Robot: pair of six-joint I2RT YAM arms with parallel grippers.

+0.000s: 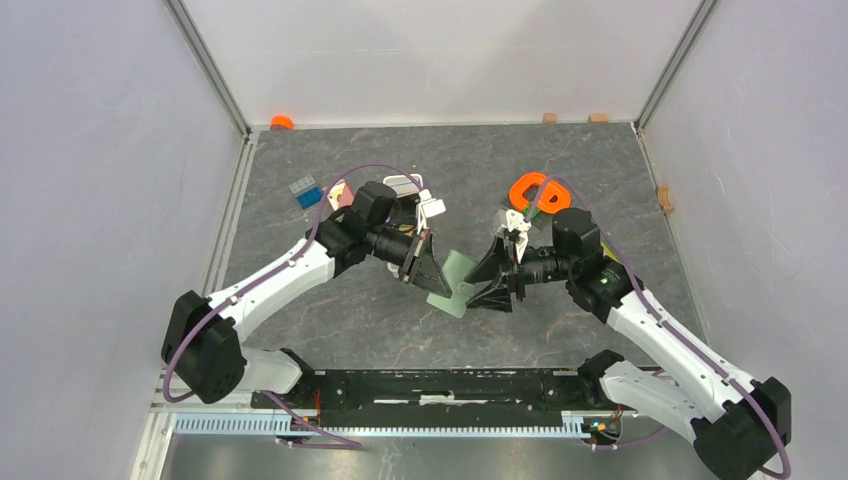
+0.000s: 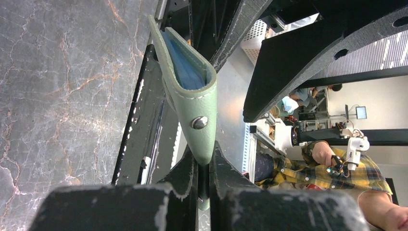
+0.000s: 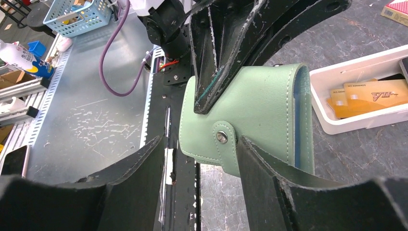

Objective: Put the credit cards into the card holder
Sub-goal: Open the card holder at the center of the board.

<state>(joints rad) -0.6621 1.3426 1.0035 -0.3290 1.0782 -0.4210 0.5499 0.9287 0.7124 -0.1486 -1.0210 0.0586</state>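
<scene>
The sage-green card holder (image 2: 190, 96) hangs folded above the table, its pale blue inside showing at the open edge. My left gripper (image 2: 204, 161) is shut on its edge. From above, the card holder (image 1: 455, 278) sits between the left gripper (image 1: 425, 268) and the right gripper (image 1: 490, 280). My right gripper (image 3: 199, 144) is open, and its right finger (image 3: 260, 163) lies against the front of the card holder (image 3: 260, 106) beside the snap button. Tan credit cards (image 3: 370, 96) lie in a white tray.
The long white tray (image 3: 356, 122) stands on the table just behind the card holder. An orange ring (image 1: 535, 190) lies behind the right arm, blue bricks (image 1: 303, 190) behind the left arm. Small wooden blocks (image 1: 664, 197) sit along the right and back walls.
</scene>
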